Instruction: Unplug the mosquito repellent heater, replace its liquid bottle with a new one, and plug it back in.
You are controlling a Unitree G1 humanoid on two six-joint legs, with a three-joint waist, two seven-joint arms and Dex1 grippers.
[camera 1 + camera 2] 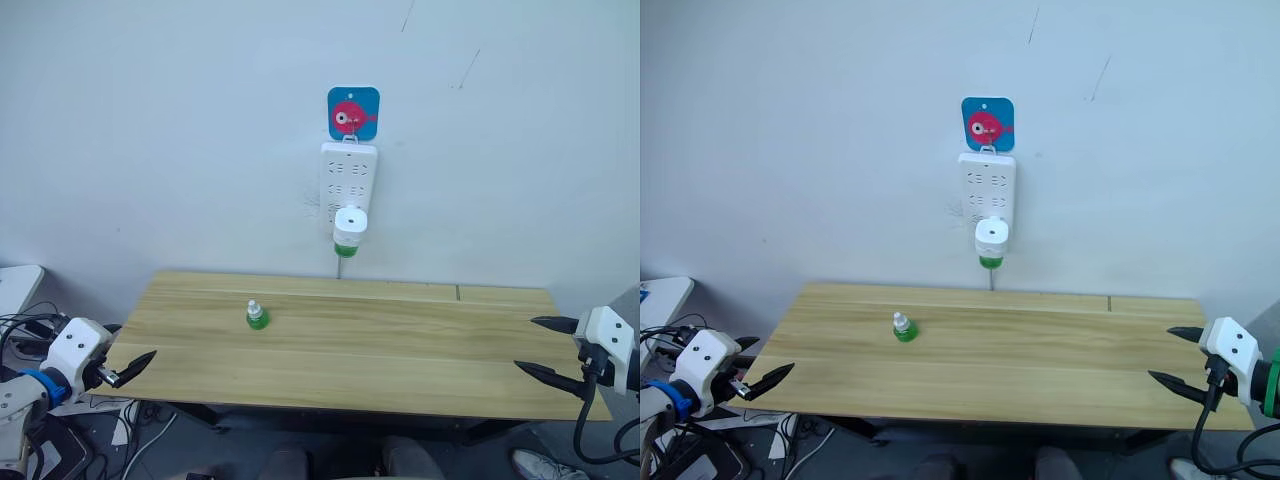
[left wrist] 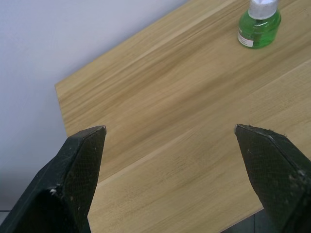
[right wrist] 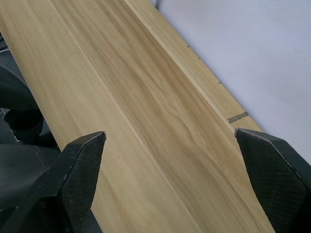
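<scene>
Mosquito repellent heater [image 1: 350, 224] was plugged into the lower part of the white power strip [image 1: 348, 178] on the wall, above the far edge of the wooden table [image 1: 400, 350], green bottle screwed under it. Likely light, hard smooth plastic, a bit slippery; best gripped across the rounded white body, pulled straight out from the wall. One heater, one strip, one fish sticker [image 1: 353, 112] above it. One spare green bottle [image 1: 257, 316] stood upright on the table, left of center; small, probably tips easily, so take it by the body. Left gripper [image 1: 138, 364] and right gripper [image 1: 545, 348] hung at the table's near corners, fingers spread wide, both empty.
</scene>
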